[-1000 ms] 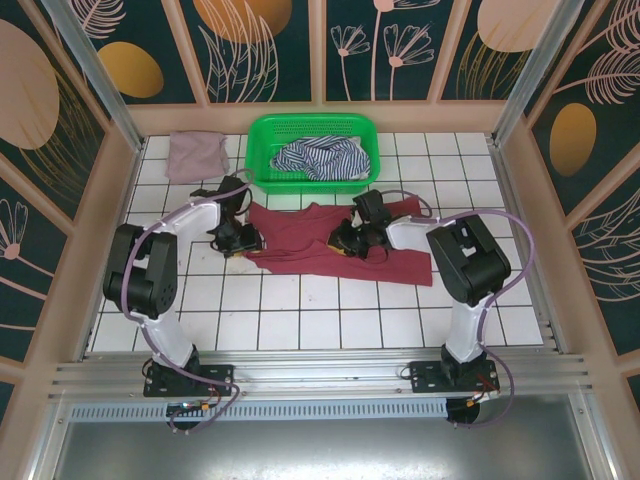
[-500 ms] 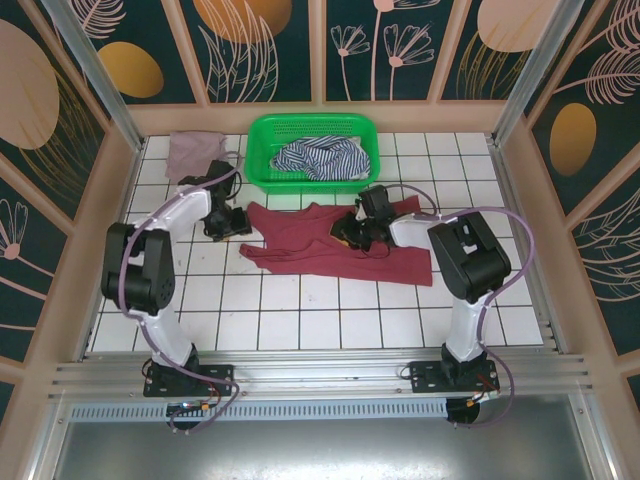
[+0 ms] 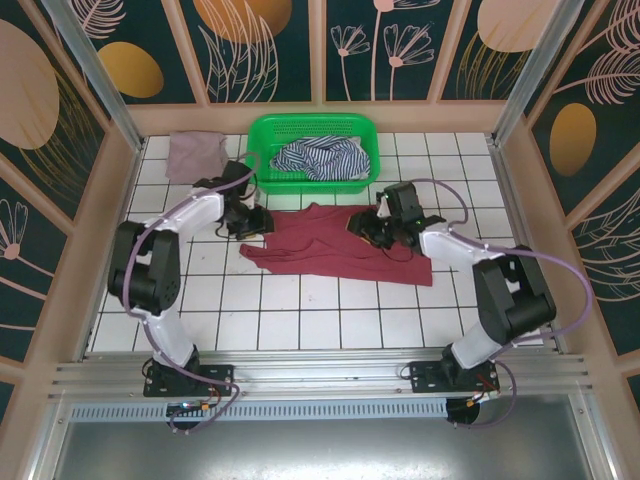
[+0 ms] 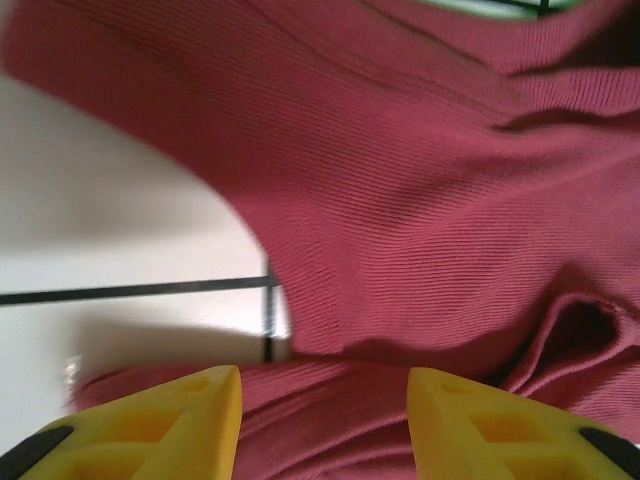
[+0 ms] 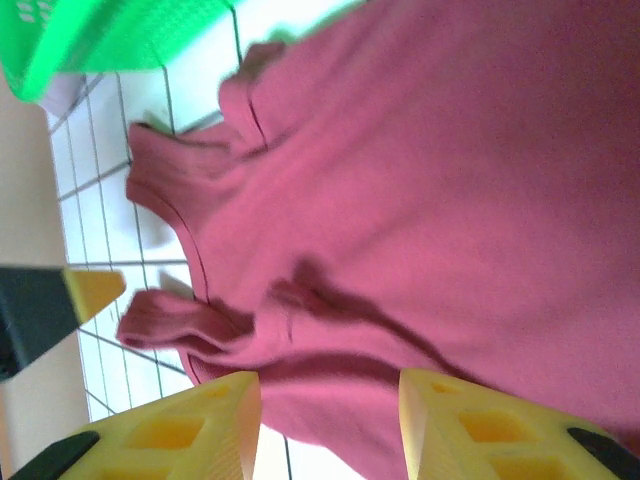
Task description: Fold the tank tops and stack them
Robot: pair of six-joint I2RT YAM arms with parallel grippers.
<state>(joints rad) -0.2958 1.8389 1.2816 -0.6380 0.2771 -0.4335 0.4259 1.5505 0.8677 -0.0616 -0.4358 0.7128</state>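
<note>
The dark red tank top (image 3: 335,248) lies spread and rumpled on the white tiles, mid-table. My left gripper (image 3: 257,221) hovers at its left edge, jaws open, with ribbed red cloth (image 4: 420,180) lying under and between the yellow fingers (image 4: 190,415). My right gripper (image 3: 367,229) is over the top's upper right part, jaws open above the cloth (image 5: 450,180), gripping nothing. The navy-and-white striped top (image 3: 320,158) is bunched in the green basket. The mauve-pink top (image 3: 195,153) lies folded at the back left.
The green plastic basket (image 3: 262,160) stands at the back centre, just behind the red top; its corner (image 5: 100,30) also shows in the right wrist view. Wooden walls enclose the table on three sides. Bare tiles (image 3: 320,320) stretch in front of the garment.
The right gripper has opened, let go of the red cloth and shifted right with its arm swinging outward. The left gripper moved back, then right, onto the top's left edge.
</note>
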